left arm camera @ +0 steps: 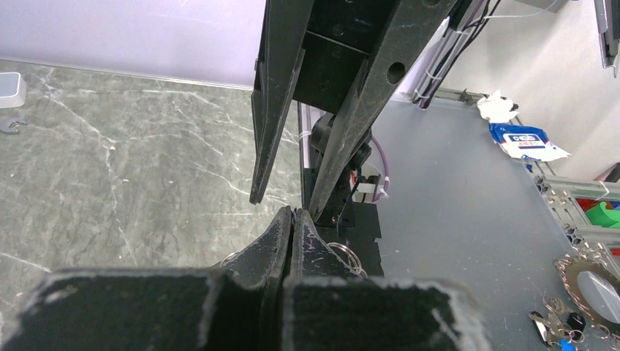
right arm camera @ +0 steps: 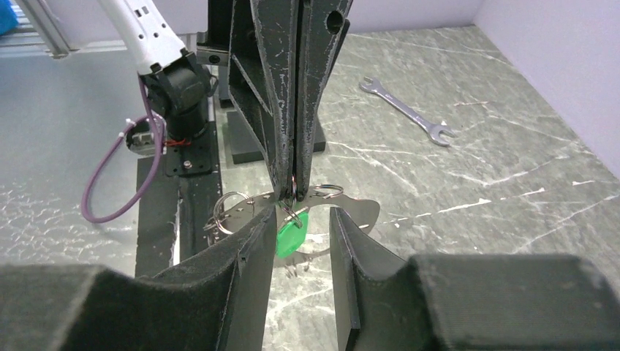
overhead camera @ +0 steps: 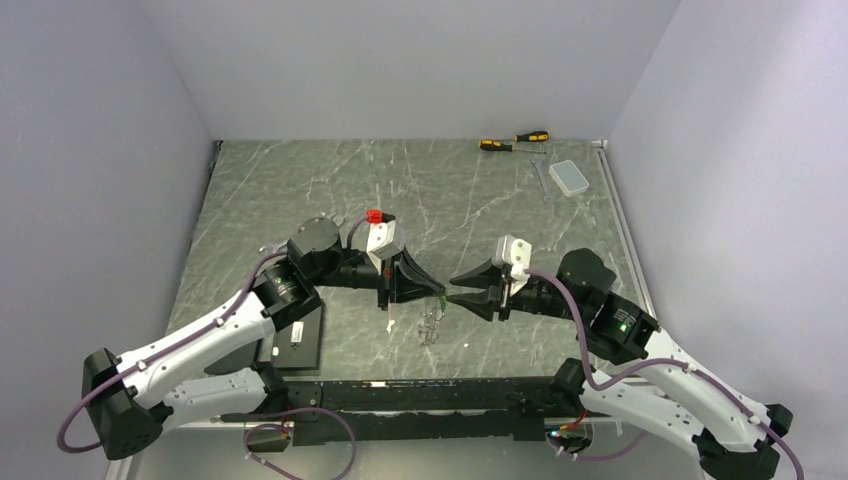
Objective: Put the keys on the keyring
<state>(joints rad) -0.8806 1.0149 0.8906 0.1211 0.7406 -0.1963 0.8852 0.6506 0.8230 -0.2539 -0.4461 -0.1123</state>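
Observation:
My left gripper is shut on the top edge of the keyring, a thin silver toothed ring held above the table. Small silver split rings hang from it. The key, with its green head, dangles from one such ring just under the left fingertips. My right gripper faces it, open. The key hangs between the right gripper's jaws, close to the left-hand one and not gripped. In the top view both grippers meet tip to tip at mid-table. In the left wrist view the shut left gripper hides most of the ring.
A silver wrench lies on the marble top behind the ring. Yellow-and-black screwdrivers and a clear box sit at the far right corner. A flat black box lies by the left arm.

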